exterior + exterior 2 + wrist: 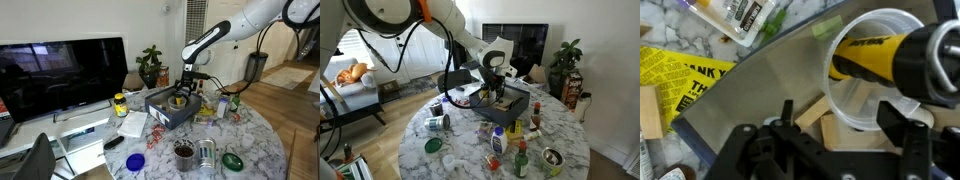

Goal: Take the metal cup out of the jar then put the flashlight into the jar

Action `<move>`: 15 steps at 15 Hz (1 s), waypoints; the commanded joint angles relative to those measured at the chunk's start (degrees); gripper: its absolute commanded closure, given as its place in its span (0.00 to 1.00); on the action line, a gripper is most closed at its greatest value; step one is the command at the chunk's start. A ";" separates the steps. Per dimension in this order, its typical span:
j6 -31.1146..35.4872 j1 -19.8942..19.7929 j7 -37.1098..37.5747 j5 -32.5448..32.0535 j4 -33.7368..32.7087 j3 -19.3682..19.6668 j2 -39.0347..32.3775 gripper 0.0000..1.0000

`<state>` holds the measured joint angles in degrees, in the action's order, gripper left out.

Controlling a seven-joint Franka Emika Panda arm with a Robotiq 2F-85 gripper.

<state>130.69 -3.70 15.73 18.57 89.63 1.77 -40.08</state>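
Seen from the wrist, the hand [835,140] hovers with jaws spread and empty over the clear jar [855,105] in a grey tray [750,100]; the yellow-and-black flashlight [880,55] leans inside it, likely just released, and the metal cup [206,152] rests aside on the worktop [260,135]

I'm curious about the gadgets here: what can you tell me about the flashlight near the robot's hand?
In the wrist view the flashlight has a yellow barrel with dark lettering and a thick black end. It lies tilted, with the yellow end inside the mouth of the clear jar and the black end sticking out past the rim. The open hand is not holding it.
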 commanded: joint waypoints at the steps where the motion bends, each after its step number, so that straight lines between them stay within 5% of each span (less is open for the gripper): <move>1: -1.62 1.22 4.51 -2.74 2.16 2.34 3.56 0.00; 6: -6.42 3.43 6.19 -9.50 6.22 4.49 12.14 0.00; 15: -12.01 6.82 -10.49 -14.80 18.11 -2.74 31.40 0.00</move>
<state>118.65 2.75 11.01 5.17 101.26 0.72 -14.75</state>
